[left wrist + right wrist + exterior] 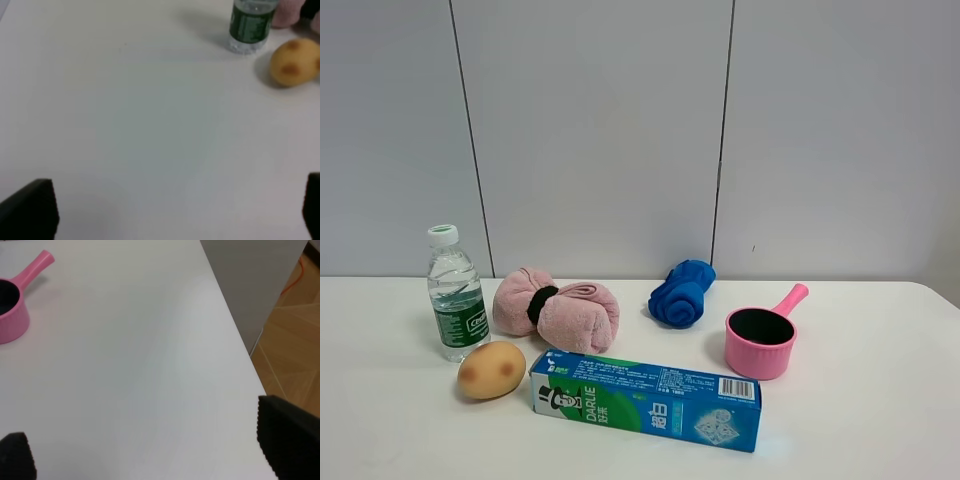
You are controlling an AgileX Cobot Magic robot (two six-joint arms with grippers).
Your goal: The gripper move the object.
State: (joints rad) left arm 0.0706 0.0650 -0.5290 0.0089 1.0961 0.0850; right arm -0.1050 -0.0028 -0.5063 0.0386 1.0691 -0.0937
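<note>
A small clear water bottle (456, 295) with a white cap and dark green label stands upright at the left of the white table. Its lower part also shows in the left wrist view (248, 24). No gripper shows in the exterior high view. My left gripper (175, 212) is open and empty, fingers wide apart over bare table, well short of the bottle. My right gripper (150, 450) is open and empty over bare table near the table's right edge, far from the bottle.
A potato (491, 370) lies just in front of the bottle, also in the left wrist view (295, 62). A pink rolled towel (557, 309), a blue cloth (682, 292), a pink pot (762, 339) and a blue-green toothpaste box (646, 398) sit nearby. The table's right edge (235, 330) drops to wooden floor.
</note>
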